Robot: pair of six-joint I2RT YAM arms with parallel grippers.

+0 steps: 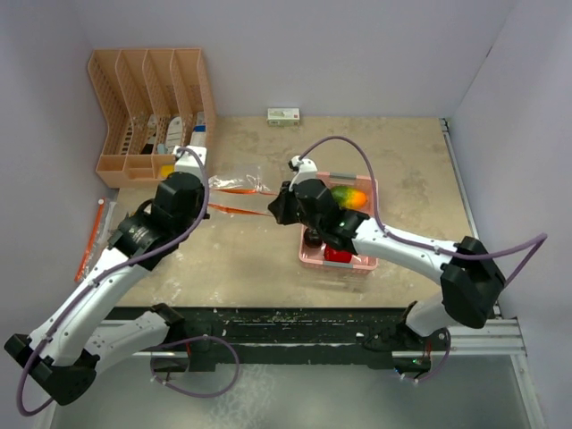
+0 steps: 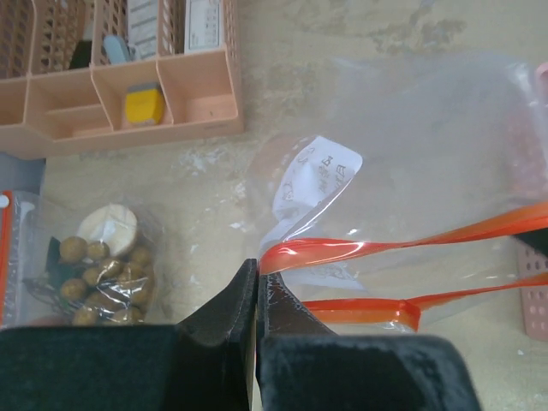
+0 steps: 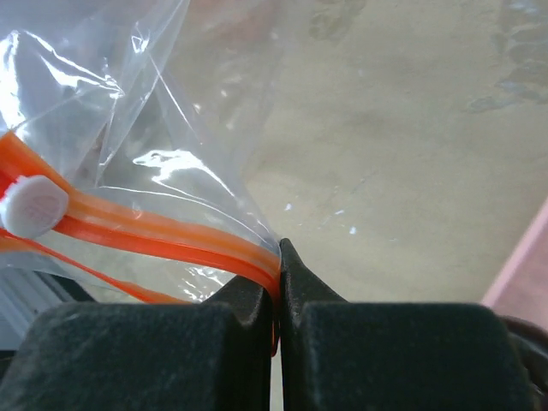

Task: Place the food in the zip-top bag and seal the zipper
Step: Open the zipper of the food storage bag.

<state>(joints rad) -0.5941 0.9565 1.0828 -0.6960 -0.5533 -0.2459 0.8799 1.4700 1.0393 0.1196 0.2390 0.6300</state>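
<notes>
The clear zip-top bag [image 1: 239,198] with orange zipper strips is stretched between my two grippers, mouth open. My left gripper [image 2: 259,267] is shut on the left end of one orange strip [image 2: 411,242]. It also shows in the top view [image 1: 212,190]. My right gripper [image 3: 276,255] is shut on the orange strip near its white slider [image 3: 34,206]. It also shows in the top view [image 1: 273,209]. The green-orange mango [image 1: 349,197], red apple [image 1: 338,255] and a dark ball [image 1: 313,238] lie in the pink basket [image 1: 368,261]. A cluster of tan balls [image 2: 103,270], in clear wrap, lies left of my left gripper.
A peach desk organizer [image 1: 147,112] with small items stands at the back left; it also shows in the left wrist view [image 2: 205,111]. A small white box [image 1: 283,115] sits at the back wall. An orange-and-white strip [image 1: 94,237] lies at the left edge.
</notes>
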